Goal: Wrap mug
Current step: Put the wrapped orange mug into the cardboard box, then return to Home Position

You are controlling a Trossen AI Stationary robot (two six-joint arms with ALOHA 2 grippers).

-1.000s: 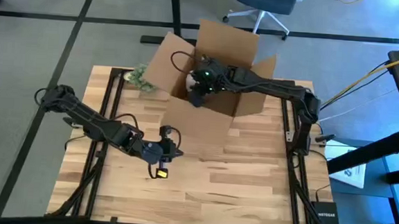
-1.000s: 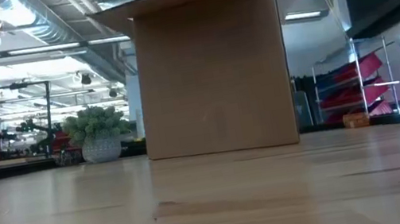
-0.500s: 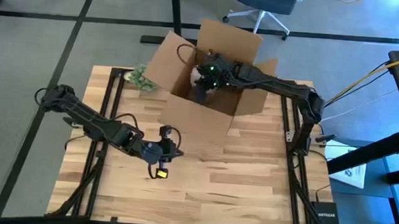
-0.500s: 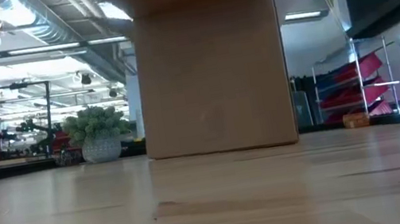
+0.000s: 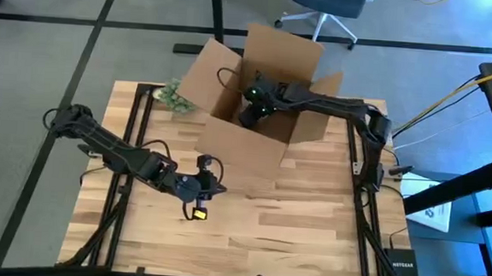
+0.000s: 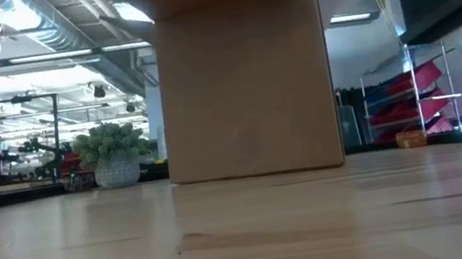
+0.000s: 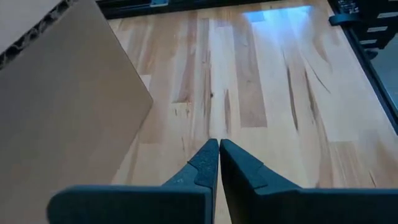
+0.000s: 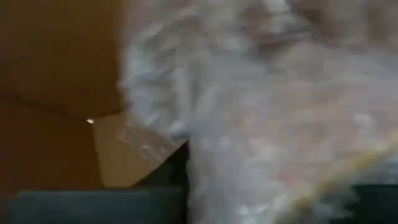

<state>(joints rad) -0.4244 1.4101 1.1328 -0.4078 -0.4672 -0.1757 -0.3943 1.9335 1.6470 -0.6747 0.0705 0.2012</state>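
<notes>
A pale wooden desk [image 5: 292, 226] stands on a grey floor, an office chair [image 5: 327, 2] behind it and shelving and ceiling lights visible across the room in the low view. In the right wrist view a bundle of whitish bubble wrap [image 8: 267, 106] fills most of the frame, pressed close against the camera with brown cardboard walls beside it; whether a mug sits within it cannot be told. The bundle lies inside the open cardboard box [image 5: 255, 134] at the far middle of the desk, its flaps spread outward. The right end effector [image 5: 254, 113] reaches down into that box from the right side of the desk; the wrap covers its fingers, so whether they are apart or clamped on the bundle cannot be told. From table height the box [image 6: 242, 81] shows only as a plain brown wall. A small potted plant [image 5: 173, 98] sits just beside the box's left flap, at the desk's far left. The left end effector [image 5: 199, 199] rests low over the desk nearer the front, well apart from the bundle, its fingers [image 7: 208, 162] pressed together on nothing, a box flap [image 7: 62, 106] beside it.
</notes>
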